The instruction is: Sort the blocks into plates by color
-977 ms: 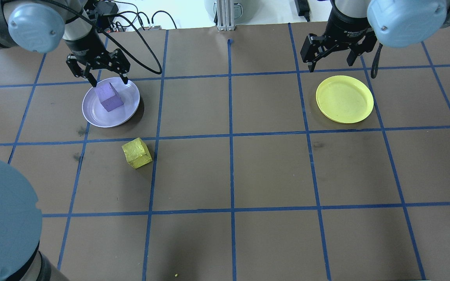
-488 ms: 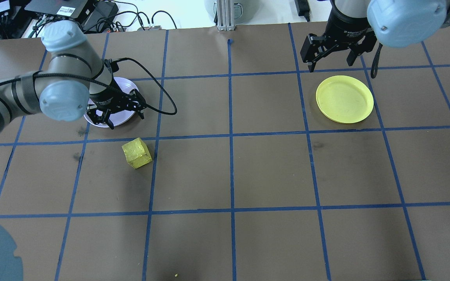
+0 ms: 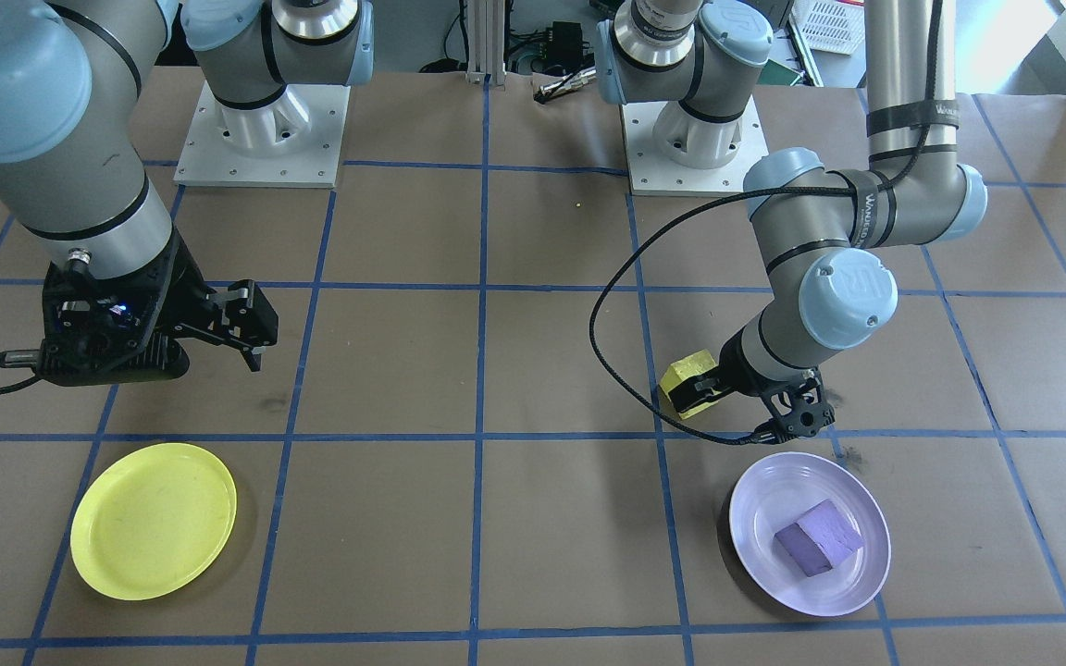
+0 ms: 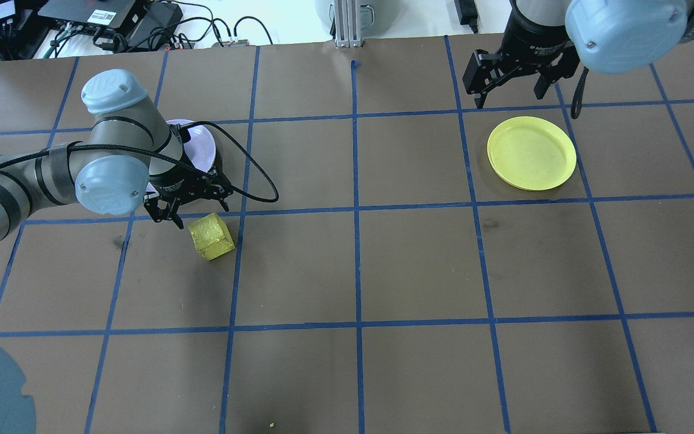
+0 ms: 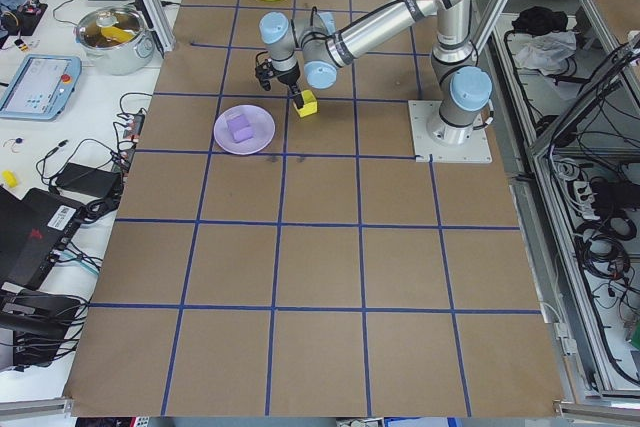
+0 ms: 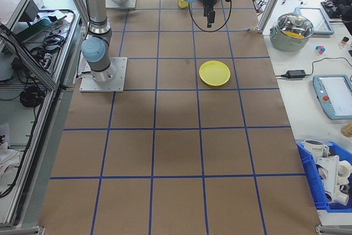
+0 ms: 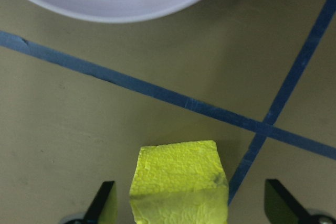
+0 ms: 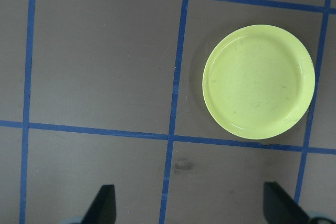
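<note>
The yellow block (image 4: 211,236) lies on the brown table, one grid square nearer me than the lavender plate (image 3: 755,499). The purple block (image 3: 818,538) rests in that plate; in the overhead view my left arm hides it. My left gripper (image 4: 193,208) hangs open just over the yellow block's far side. In the left wrist view the yellow block (image 7: 178,184) sits between the spread fingertips (image 7: 105,203), with a wider gap on the right. The yellow plate (image 4: 531,153) holds nothing. My right gripper (image 4: 511,90) hovers open beyond it, and the right wrist view looks down on the yellow plate (image 8: 259,81).
Blue tape lines divide the brown table (image 4: 419,265) into squares. The left arm's black cable (image 4: 259,181) loops beside the lavender plate. Cables and electronics (image 4: 112,18) lie past the far edge. A metal pot (image 5: 115,32) and tablets sit on the side bench.
My left arm has swung from above the lavender plate toward me and now has its open gripper at the yellow block. The purple block stays in the plate. The right arm has hardly moved.
</note>
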Motion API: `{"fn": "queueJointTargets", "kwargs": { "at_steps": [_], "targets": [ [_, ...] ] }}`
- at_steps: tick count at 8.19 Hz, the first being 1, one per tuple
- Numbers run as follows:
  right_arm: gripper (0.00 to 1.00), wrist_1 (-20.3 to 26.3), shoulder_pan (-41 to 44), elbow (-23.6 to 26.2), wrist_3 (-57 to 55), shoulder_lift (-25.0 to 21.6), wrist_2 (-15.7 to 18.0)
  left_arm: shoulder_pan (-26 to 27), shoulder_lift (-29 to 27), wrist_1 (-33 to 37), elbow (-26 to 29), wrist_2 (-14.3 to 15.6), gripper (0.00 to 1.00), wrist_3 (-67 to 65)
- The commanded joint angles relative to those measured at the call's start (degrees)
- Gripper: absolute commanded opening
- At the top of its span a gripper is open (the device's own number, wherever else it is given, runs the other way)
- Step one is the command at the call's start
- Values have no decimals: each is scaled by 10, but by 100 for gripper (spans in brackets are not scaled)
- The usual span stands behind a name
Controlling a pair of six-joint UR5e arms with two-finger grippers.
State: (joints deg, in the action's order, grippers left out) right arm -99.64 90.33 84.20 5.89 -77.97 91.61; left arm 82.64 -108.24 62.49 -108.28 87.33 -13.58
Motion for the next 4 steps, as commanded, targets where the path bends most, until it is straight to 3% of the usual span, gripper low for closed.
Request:
{"fn": "queueJointTargets", "kwargs": {
  "at_steps": [1,4],
  "targets": [
    [100,-2,0,0,0,0,1,0,-18,4,-4,2,100,2],
    [100,-2,-1,0,0,0,1,0,-30,4,-10,3,100,5]
  ]
}}
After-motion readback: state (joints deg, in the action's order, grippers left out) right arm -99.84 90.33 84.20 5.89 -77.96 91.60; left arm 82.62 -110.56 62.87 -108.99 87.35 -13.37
